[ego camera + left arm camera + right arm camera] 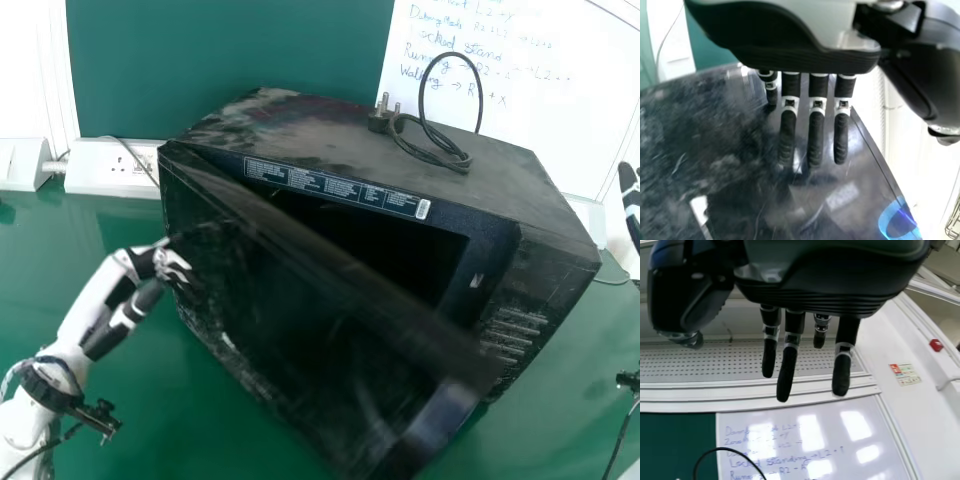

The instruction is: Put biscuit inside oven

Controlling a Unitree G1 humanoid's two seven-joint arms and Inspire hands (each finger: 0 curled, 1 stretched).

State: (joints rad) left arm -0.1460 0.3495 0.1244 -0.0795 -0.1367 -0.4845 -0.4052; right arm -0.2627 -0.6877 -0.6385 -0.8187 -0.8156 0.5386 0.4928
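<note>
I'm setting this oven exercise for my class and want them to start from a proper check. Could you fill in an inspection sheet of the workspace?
Surface: green tabletop.
Job's things: black oven, door ajar; its cavity is too dark to judge.
Clutter: a plug and its looped cord lie on the oven.
Hands: left hand at the door's outer face, fingers straight; right hand raised, fingers extended.
Cables: thin cable by the socket box; black cable at the head view's lower right.
Surroundings: whiteboard with handwriting, green panel.
</note>
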